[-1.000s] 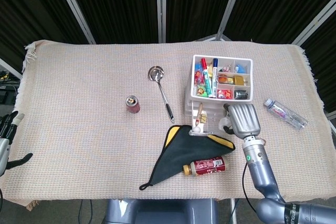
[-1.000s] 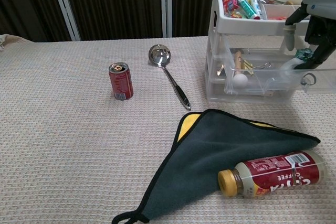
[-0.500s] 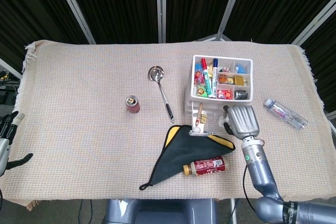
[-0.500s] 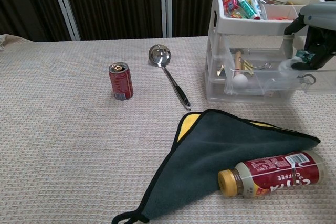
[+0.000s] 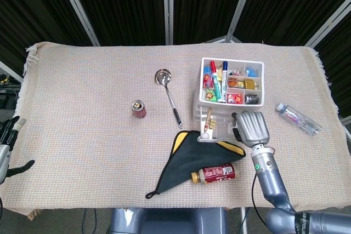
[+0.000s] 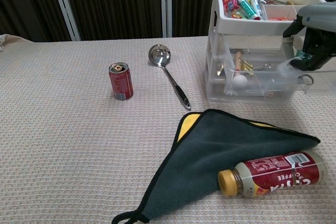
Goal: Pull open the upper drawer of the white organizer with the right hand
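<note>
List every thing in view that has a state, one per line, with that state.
upper drawer: pulled partly out, contents showing
white organizer: upright, top tray full of markers and small items
right hand: at the drawer front, fingers curled at it
left hand: off the table edge, holds nothing
soda can: upright, opened
coffee bottle: lying on its side, capped
cloth: folded over
water bottle: lying down
ladle: lying flat

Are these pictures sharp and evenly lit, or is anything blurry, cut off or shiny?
Head view: even light, soft shadows, all sharp; the left hand is cut by the edge. Chest view: sharp too; the clear drawer shows faint glare, and the right hand runs off the right edge.
</note>
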`<action>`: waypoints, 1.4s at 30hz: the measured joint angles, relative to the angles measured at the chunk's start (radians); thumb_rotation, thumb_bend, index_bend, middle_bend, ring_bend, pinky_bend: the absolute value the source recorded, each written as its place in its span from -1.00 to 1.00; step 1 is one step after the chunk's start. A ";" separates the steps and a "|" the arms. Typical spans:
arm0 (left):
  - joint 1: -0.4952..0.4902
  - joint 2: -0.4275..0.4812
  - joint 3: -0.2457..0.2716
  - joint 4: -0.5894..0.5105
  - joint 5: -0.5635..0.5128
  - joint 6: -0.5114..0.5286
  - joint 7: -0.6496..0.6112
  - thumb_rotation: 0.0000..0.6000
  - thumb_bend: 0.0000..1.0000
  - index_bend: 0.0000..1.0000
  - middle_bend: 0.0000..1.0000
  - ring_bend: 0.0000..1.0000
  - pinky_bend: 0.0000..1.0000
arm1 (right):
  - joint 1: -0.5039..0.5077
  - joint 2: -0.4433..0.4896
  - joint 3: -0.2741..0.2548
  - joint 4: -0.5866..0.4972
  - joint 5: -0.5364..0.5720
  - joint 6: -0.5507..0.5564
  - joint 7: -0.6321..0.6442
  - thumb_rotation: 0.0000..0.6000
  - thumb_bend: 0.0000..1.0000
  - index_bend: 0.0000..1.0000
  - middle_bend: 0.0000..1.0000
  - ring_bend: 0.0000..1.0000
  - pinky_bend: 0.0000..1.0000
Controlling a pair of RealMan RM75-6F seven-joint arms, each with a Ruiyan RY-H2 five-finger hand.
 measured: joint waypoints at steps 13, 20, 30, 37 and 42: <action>0.001 0.002 0.001 -0.001 0.001 0.003 -0.004 1.00 -0.81 -1.00 -1.00 -1.00 -1.00 | -0.030 0.067 -0.003 -0.110 -0.129 0.067 0.048 1.00 -0.26 0.23 1.00 1.00 0.29; 0.007 0.009 0.002 -0.008 0.009 0.014 -0.011 1.00 -0.81 -1.00 -1.00 -1.00 -1.00 | -0.088 0.166 0.012 -0.156 -0.217 0.126 0.153 1.00 -0.28 0.23 1.00 1.00 0.29; 0.013 0.015 0.007 -0.023 0.024 0.027 -0.004 1.00 -0.80 -1.00 -1.00 -1.00 -1.00 | -0.175 0.273 0.022 -0.042 -0.196 0.094 0.369 1.00 -0.34 0.20 1.00 1.00 0.29; 0.010 0.013 0.007 -0.027 0.022 0.020 0.011 1.00 -0.80 -1.00 -1.00 -1.00 -1.00 | -0.212 0.271 0.013 0.119 -0.152 0.033 0.475 1.00 -0.41 0.14 1.00 1.00 0.29; 0.005 0.008 0.007 -0.030 0.020 0.012 0.024 1.00 -0.81 -1.00 -1.00 -1.00 -1.00 | -0.233 0.254 0.006 0.204 -0.132 -0.019 0.541 1.00 -0.44 0.07 1.00 1.00 0.28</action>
